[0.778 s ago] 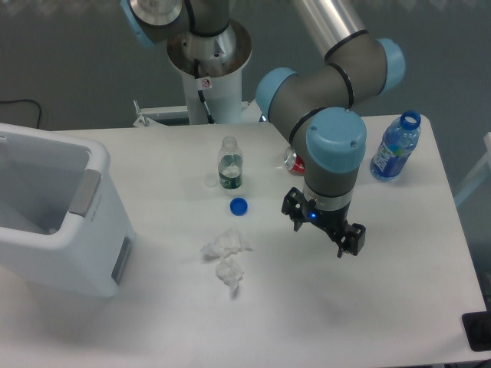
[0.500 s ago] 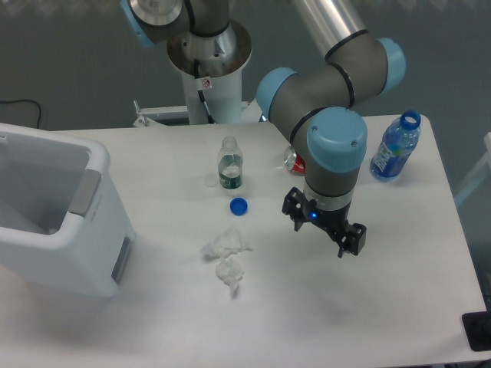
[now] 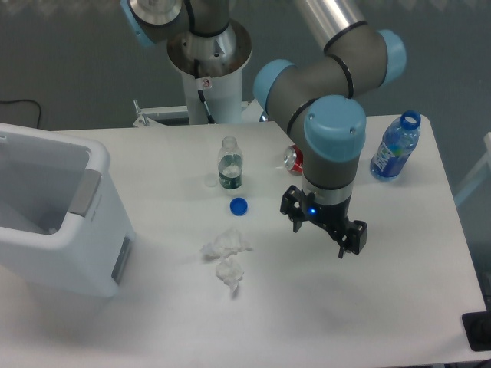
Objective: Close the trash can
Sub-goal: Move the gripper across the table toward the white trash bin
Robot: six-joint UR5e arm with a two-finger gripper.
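trash can (image 3: 57, 222) sat at table's (image 3: 368, 307) left edge, top open, lid not visible | end effector (image 3: 323, 228) hung over mid-table, well apart from bin, fingers spread, holding nothing | handling est.: stiff, light plastic, smooth walls, may slide if shoved; push lid edge, don't pinch | task not begun

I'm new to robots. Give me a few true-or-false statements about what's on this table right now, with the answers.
1. The trash can is open at the top. True.
2. The gripper is holding the blue cap. False: the cap lies on the table, and the gripper hangs empty to its right.
3. The small clear bottle stands upright without a cap. True.
4. The crumpled tissue is inside the trash can. False: it lies on the table, right of the can.
5. The blue water bottle lies on its side. False: it stands upright near the table's far right corner.
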